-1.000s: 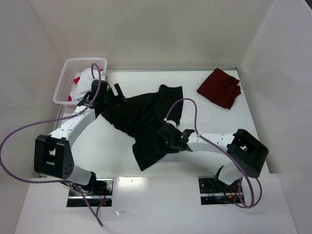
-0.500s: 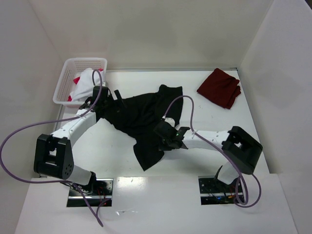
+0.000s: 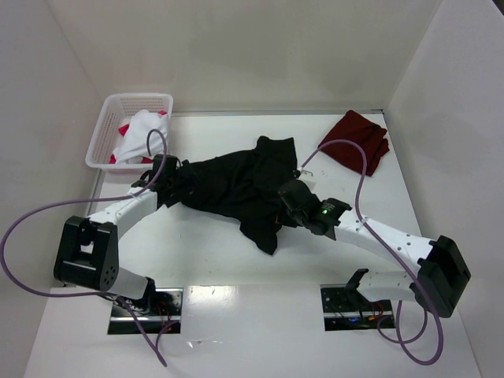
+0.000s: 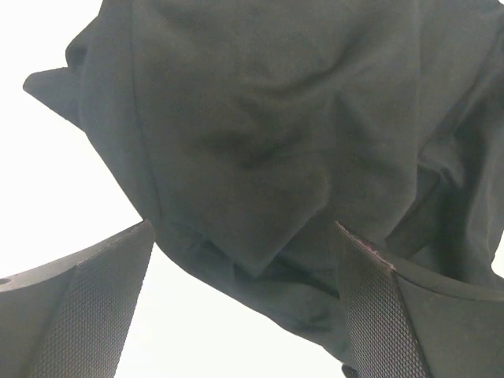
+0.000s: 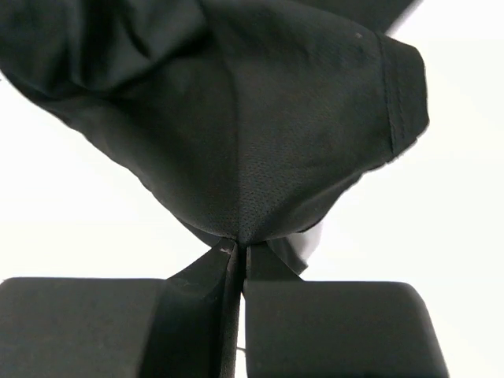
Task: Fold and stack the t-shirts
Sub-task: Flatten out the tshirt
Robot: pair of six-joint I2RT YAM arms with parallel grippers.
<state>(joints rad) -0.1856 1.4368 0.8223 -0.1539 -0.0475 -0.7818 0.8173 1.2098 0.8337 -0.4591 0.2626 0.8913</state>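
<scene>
Right gripper (image 5: 236, 250) tight on black t-shirt (image 5: 268, 134) edge

A t-shirt (image 3: 228, 185) lies mid-table; a second t-shirt (image 3: 356, 142) lies behind it to the right; the basket (image 3: 106, 134) stands far left, seemingly with more shirts (image 3: 142, 130) in it.

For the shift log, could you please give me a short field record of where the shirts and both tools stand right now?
black t-shirt: crumpled and unfolded, in the middle
maroon t-shirt: folded, by itself, far right
basket: far left, holding white and pink-red cloth
left tool: open, over the black t-shirt's left end
right tool: shut on a pinch of the black t-shirt
stack: not yet started
</scene>
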